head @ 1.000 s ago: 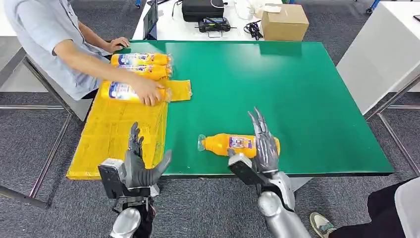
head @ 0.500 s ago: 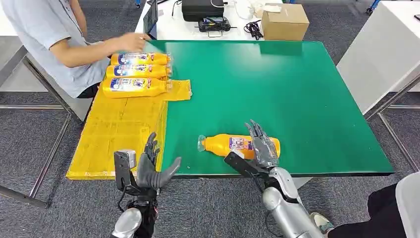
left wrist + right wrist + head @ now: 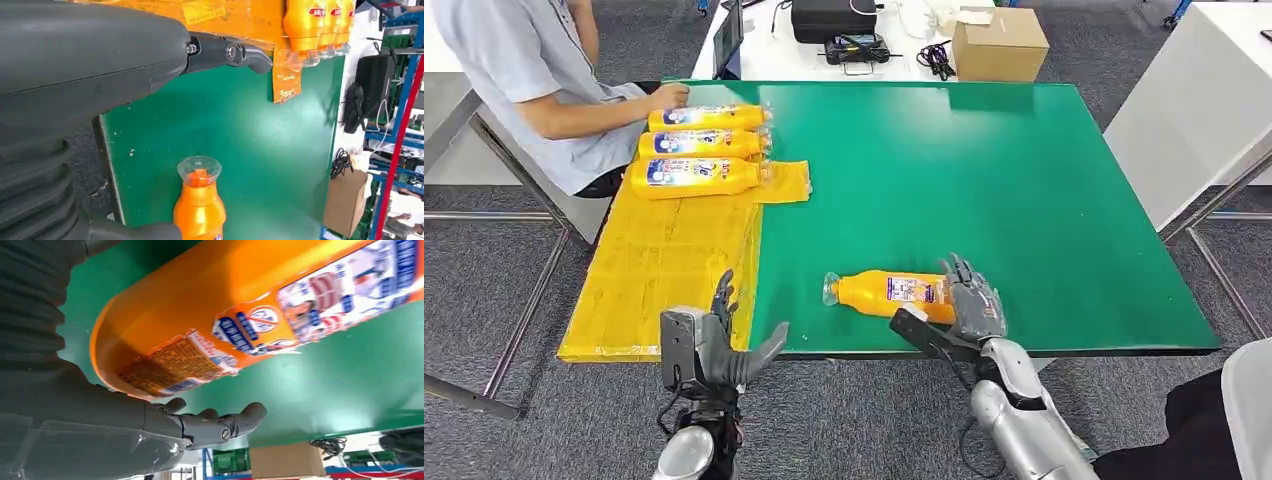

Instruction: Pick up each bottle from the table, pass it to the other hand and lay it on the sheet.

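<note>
The right hand (image 3: pixel 971 305) lies over the base end of the bottle (image 3: pixel 894 291) at 6 o'clock on the green tabletop (image 3: pixel 1024 180), fingers not visibly closed, while the left hand (image 3: pixel 719 340) stays open and empty at 7 o'clock.

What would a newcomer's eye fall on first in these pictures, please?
Probably the orange bottle lying on its side near the green table's front edge, with the right hand over its base end. Next, three similar bottles lined up on the yellow sheet at far left.

One orange bottle (image 3: pixel 894 291) lies on its side near the tabletop's (image 3: pixel 984 170) front edge; three more (image 3: pixel 694 147) lie on the yellow sheet (image 3: pixel 664 260).
</note>
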You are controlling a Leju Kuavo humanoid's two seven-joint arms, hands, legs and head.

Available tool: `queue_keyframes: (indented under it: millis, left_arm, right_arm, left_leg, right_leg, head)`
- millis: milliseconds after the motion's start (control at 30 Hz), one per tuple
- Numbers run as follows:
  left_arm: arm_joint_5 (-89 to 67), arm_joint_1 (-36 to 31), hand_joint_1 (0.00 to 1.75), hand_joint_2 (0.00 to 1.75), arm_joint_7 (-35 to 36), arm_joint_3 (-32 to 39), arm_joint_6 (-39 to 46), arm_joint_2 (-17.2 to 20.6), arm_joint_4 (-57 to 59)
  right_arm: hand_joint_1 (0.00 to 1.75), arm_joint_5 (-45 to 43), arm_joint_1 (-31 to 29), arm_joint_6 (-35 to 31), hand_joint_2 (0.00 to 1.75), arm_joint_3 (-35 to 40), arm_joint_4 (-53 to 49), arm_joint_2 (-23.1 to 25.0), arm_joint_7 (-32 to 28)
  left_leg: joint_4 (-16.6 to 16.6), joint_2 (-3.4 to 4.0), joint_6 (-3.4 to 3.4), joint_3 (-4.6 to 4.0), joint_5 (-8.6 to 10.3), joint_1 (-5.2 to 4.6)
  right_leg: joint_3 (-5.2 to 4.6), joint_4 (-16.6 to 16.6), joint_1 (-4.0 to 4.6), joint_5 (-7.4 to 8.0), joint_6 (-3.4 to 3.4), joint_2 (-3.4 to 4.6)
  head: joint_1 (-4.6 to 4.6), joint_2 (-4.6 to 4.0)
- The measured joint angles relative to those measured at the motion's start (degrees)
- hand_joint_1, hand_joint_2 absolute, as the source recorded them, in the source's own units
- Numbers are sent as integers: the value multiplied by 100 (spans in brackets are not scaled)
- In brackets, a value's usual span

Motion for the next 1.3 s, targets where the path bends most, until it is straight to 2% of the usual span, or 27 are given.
queue_keyframes:
  millis: [400, 600, 700, 733, 767, 800, 1100, 1300]
  left_arm:
    - [-77, 28, 0, 175, -13, 7, 15, -9, -46]
    - [-83, 41, 0, 175, -15, 22, 2, -20, -46]
    - [-63, 34, 0, 175, -13, 22, -7, -29, -44]
    - [-59, 25, 0, 175, -15, 20, -15, -33, -41]
    - [-48, 10, 0, 175, -20, 17, -22, -37, -37]
    - [-37, -14, 0, 175, -33, 9, -35, -44, -22]
    - [182, -206, 0, 175, -101, -11, -142, -90, 166]
    - [264, -254, 0, 175, -136, -18, -162, -101, 269]
  right_arm:
    - [0, 105, -4, 7, 175, 9, 0, -74, 44]
    - [0, 179, -150, 168, 175, 9, 138, -103, 138]
    - [0, -56, -267, 325, 175, 4, 342, -101, 59]
    - [16, -158, -317, 378, 175, -9, 440, -96, 0]
    - [145, -210, -370, 411, 175, -11, 527, -94, -39]
    - [175, -271, -452, 446, 175, -13, 678, -92, -83]
    - [175, -656, -1116, 601, 175, -24, 1757, -70, -494]
    - [175, -761, -1326, 601, 175, -24, 2159, -48, -682]
  left_leg:
    - [0, 0, 0, 0, 0, 0]
    - [0, 1, 0, 0, 0, 0]
    - [0, 0, 0, 0, 1, 0]
    - [0, 0, 1, 1, 1, 0]
    - [0, 1, 1, 1, 1, 0]
    - [0, 1, 1, 2, 2, 0]
    - [0, 14, 1, 43, 0, 0]
    - [0, 14, 1, 72, 0, 0]
  right_leg:
    - [0, 0, 0, 0, 0, 0]
    - [0, 0, 0, 0, 0, 0]
    - [1, 0, 0, 1, 0, 0]
    - [0, 0, 0, 1, 1, 0]
    - [1, 0, 0, 1, 1, 0]
    - [1, 0, 0, 1, 1, 0]
    - [33, -4, 1, 2, 0, 3]
    - [62, -4, 1, 2, 0, 3]
  head:
    - [0, 0]
    - [-2, 0]
    - [-2, 0]
    - [0, 0]
    - [-2, 0]
    - [0, 0]
    - [0, 0]
    - [0, 0]
